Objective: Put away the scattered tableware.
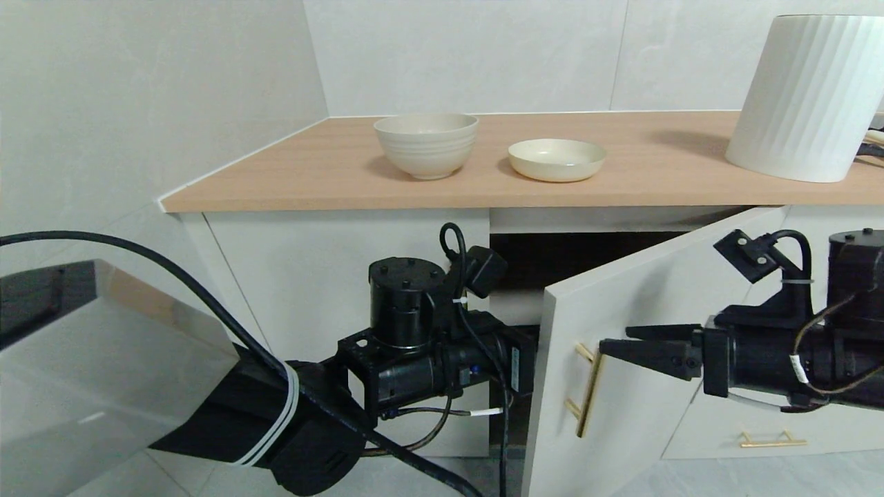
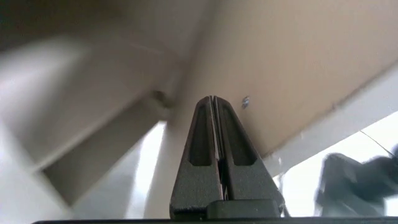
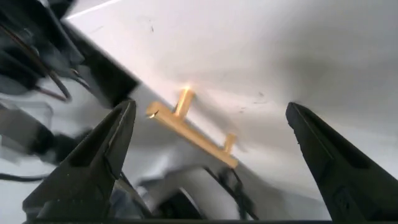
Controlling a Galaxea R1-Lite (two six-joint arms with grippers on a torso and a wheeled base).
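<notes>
The cabinet door (image 1: 621,324) stood partway open. Our right gripper (image 3: 210,109) was spread wide at its gold handle (image 3: 189,134), and our left gripper (image 2: 212,106) was pinched shut on nothing inside the opening. The bowl (image 1: 426,145) and dish (image 1: 556,159) sat on the counter (image 1: 656,152), neither stowed yet.

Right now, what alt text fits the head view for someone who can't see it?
The open right claw sits by the gold handle of a half-open cabinet door; a bowl and dish stand on the counter above.
</notes>
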